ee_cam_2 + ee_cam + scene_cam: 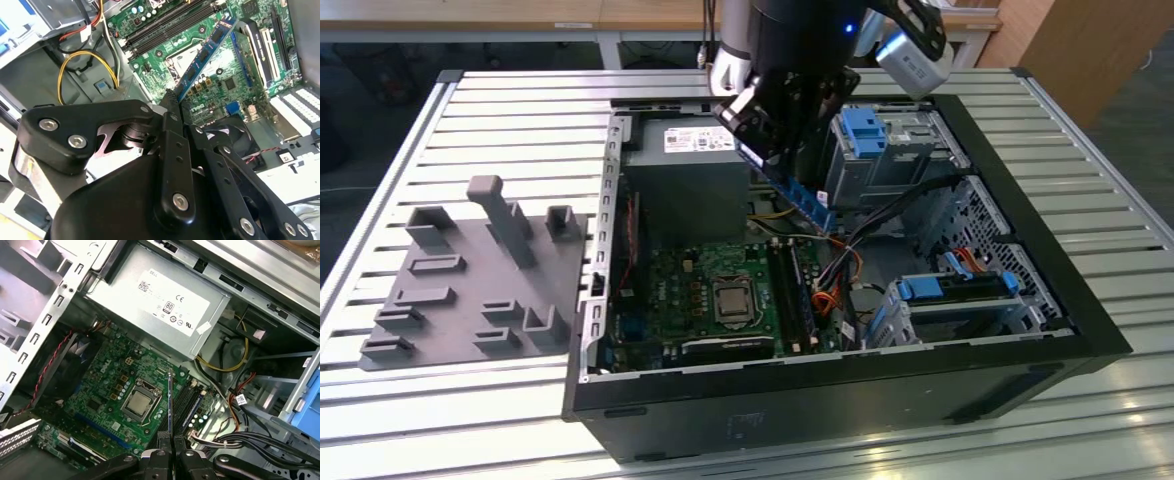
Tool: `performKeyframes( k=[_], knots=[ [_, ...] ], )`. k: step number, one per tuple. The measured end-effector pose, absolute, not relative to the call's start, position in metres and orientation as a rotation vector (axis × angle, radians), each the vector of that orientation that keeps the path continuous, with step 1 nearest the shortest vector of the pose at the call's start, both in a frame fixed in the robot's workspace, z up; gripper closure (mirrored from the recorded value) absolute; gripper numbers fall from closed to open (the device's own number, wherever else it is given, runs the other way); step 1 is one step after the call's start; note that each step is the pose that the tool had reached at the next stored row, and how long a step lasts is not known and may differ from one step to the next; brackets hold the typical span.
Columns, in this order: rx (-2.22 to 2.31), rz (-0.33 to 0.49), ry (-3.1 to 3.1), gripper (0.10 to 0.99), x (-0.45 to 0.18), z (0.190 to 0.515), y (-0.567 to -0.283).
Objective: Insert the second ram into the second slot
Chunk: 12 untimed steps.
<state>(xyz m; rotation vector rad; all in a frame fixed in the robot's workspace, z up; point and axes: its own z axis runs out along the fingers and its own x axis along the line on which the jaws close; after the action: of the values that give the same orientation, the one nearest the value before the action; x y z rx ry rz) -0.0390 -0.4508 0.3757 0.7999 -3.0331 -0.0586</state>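
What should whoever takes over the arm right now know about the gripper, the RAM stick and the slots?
Gripper: shut on the second ram, holding it by one end.
Second ram: in the air over the open computer case, tilted, above the motherboard and close to the memory slots.
Done: the stick is in the grip and over the board.
Left: it is not yet seated in the second slot.
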Motion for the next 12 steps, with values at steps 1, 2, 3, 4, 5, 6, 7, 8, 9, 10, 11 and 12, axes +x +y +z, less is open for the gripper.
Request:
performKeyframes(
  k=[1, 2, 3, 4, 5, 6, 7, 8, 9, 10, 11, 12],
  knots=[
    [0.79, -0.059, -3.036, 0.949, -0.039, 0.3756, -0.4508],
    [0.779, -0.059, -3.039, 0.949, -0.039, 0.3756, -0.4508],
    [0.769, -0.059, -3.041, 0.949, -0.039, 0.3756, -0.4508],
    [0.759, -0.059, -3.044, 0.949, -0.039, 0.3756, -0.4508],
    [0.749, -0.059, -3.047, 0.949, -0.039, 0.3756, -0.4508],
    [0.739, -0.059, -3.049, 0.949, -0.039, 0.3756, -0.4508],
    [0.729, -0.059, -3.052, 0.949, -0.039, 0.3756, -0.4508],
    [0.719, -0.059, -3.054, 0.949, -0.039, 0.3756, -0.4508],
    [0.708, -0.059, -3.057, 0.949, -0.039, 0.3756, -0.4508],
    [0.698, -0.059, -3.06, 0.949, -0.039, 0.3756, -0.4508],
    [0.688, -0.059, -3.062, 0.949, -0.039, 0.3756, -0.4508],
    [0.677, -0.059, -3.064, 0.949, -0.039, 0.3756, -0.4508]
  ],
)
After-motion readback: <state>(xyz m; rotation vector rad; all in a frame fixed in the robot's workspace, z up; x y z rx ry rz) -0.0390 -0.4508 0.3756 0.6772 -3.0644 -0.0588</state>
